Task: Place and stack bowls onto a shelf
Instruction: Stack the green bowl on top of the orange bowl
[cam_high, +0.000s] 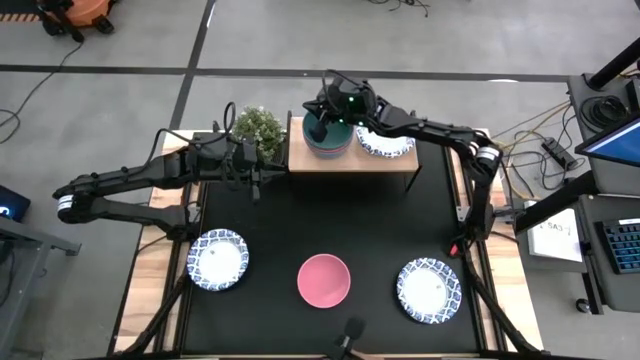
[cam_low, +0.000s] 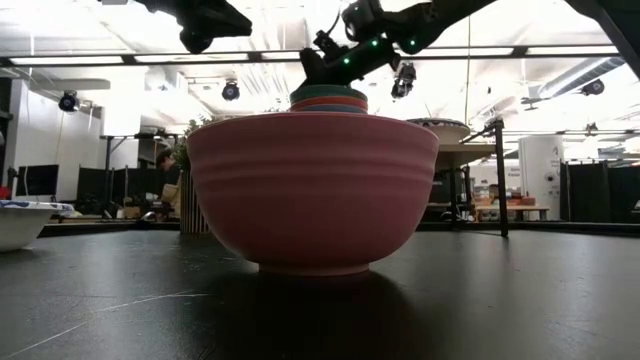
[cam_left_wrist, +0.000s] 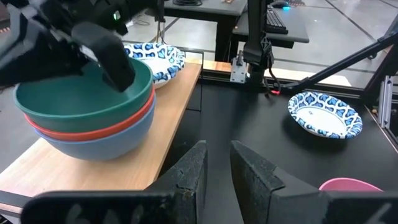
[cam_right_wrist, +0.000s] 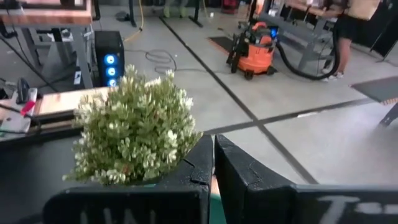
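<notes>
The right gripper, its jaws clamped on the green bowl's rim, sets it on the red and blue bowls at the shelf's left end. Next it should release and fetch the pink bowl near the table's front edge. The left gripper waits beside the shelf, jaws slightly apart.

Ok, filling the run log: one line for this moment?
right gripper: at green bowl on shelf stack | left gripper: waits beside shelf | pink bowl: on table
</notes>
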